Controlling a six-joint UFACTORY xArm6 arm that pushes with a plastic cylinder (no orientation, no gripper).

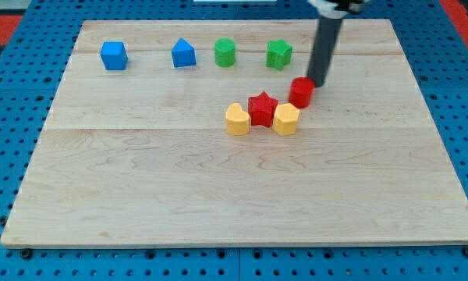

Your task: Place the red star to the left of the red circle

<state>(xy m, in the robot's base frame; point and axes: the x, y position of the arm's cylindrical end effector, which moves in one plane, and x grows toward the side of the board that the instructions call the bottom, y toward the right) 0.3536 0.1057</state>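
Observation:
The red star (262, 108) lies near the board's middle, between a yellow heart (236, 119) on its left and a yellow hexagon (286, 119) on its right, touching both. The red circle (301, 92) stands just up and right of the star, close to the hexagon. My tip (318, 83) is at the red circle's upper right edge, touching it or nearly so. The dark rod rises from there toward the view's top.
Along the view's top stands a row: a blue cube (114, 55), a blue triangular block (184, 54), a green cylinder (225, 53) and a green star (278, 54). The wooden board (218, 195) lies on a blue perforated base.

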